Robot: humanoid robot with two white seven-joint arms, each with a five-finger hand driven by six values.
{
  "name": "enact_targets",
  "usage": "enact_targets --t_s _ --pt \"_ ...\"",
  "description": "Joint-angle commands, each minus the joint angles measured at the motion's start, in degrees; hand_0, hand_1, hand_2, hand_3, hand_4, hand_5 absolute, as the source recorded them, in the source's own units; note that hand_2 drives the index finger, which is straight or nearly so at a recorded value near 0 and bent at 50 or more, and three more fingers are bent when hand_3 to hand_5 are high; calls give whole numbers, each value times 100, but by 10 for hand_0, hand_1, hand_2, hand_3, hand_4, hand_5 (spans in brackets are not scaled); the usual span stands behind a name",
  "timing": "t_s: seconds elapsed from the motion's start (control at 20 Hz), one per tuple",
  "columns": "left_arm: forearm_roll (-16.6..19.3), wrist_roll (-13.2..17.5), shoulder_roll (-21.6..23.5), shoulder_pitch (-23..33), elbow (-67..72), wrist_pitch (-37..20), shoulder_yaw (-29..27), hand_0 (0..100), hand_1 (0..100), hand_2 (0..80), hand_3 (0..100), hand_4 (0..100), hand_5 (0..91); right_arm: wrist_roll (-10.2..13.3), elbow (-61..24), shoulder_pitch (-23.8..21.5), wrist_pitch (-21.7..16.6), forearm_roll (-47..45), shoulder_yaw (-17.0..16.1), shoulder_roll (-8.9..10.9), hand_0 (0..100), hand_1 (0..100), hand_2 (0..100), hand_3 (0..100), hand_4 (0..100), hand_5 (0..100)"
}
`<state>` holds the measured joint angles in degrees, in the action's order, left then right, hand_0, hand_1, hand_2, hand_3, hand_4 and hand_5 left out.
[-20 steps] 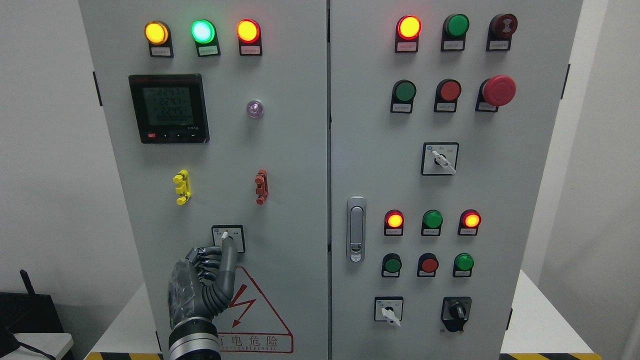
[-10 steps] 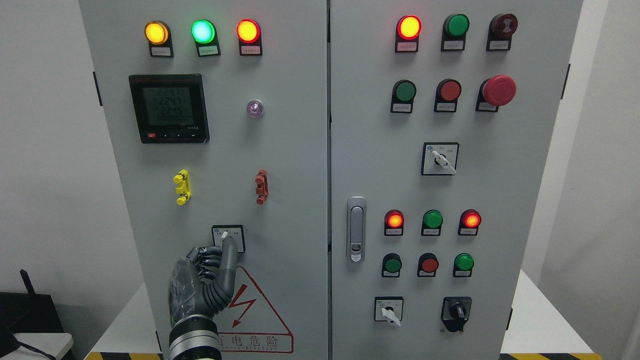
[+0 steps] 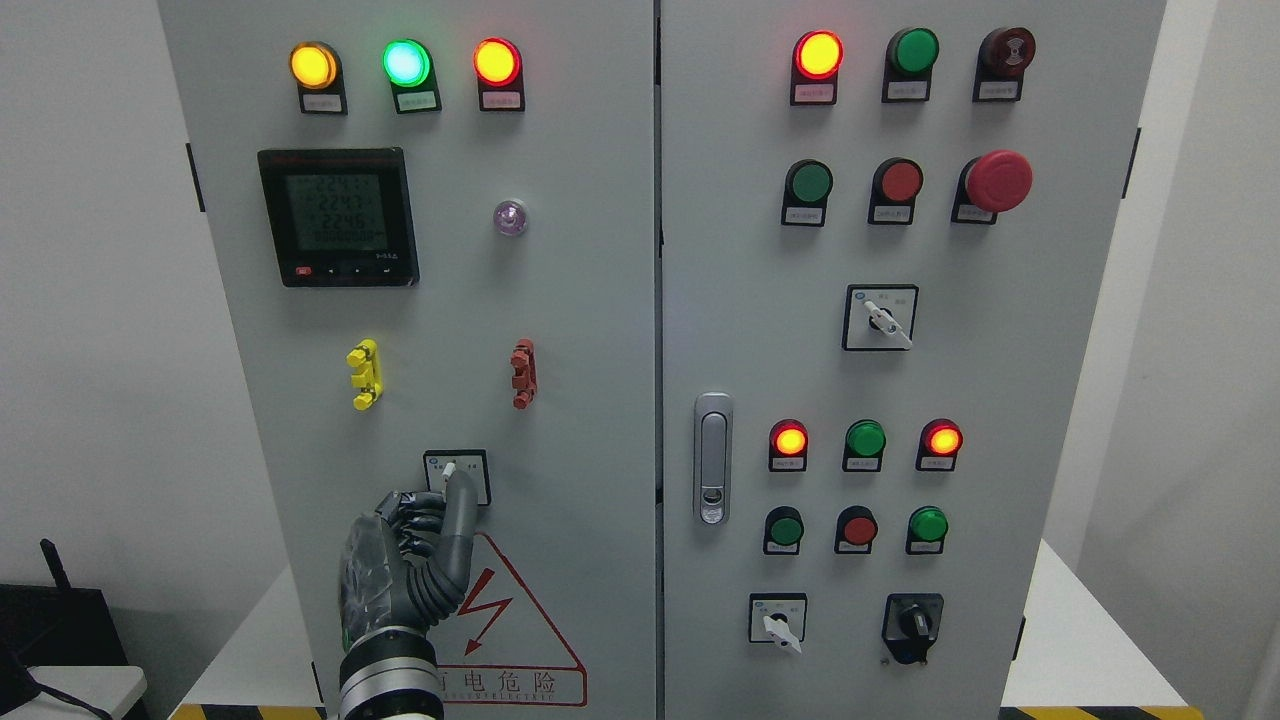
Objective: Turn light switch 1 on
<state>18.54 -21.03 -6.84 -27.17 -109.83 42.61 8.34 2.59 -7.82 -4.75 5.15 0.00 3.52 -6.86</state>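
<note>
You've got the left hand (image 3: 400, 570) low on the left cabinet door (image 3: 560, 320), arm coming up from the bottom edge. Its fingers are curled in, one extended finger (image 3: 458, 510) up against the white knob of the rotary switch (image 3: 457, 476); it grips nothing. That switch sits in a square black frame at lower centre of the left door, just above the red warning triangle (image 3: 510, 630), which the hand partly covers.

Around it on this door: a digital meter (image 3: 337, 217), three lit lamps across the top, amber (image 3: 313, 65), green (image 3: 406, 62) and red (image 3: 496, 61), one small violet lamp (image 3: 510, 217), one yellow clip (image 3: 363, 374) and one red clip (image 3: 522, 373).

On the right door (image 3: 1000, 400) you see one latch handle (image 3: 712, 457), one red mushroom button (image 3: 997, 181), two white-knob selector switches and one black knob (image 3: 912, 626).
</note>
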Motion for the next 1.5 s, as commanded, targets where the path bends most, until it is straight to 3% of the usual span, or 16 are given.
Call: enact_targets --t_s 0.0,0.8,1.45 --pt "0 2 7 -16 6 2 1 336 277 411 694 802 853 -4 0 0 4 -105 0 0 120 389 0 0 0 0" --pt "9 2 7 -60 120 2 1 300 336 407 691 802 853 -4 0 0 4 -105 0 0 120 389 0 0 0 0" --pt "0 2 7 -104 182 2 1 374 336 411 692 805 853 -4 0 0 4 -105 0 0 120 389 0 0 0 0"
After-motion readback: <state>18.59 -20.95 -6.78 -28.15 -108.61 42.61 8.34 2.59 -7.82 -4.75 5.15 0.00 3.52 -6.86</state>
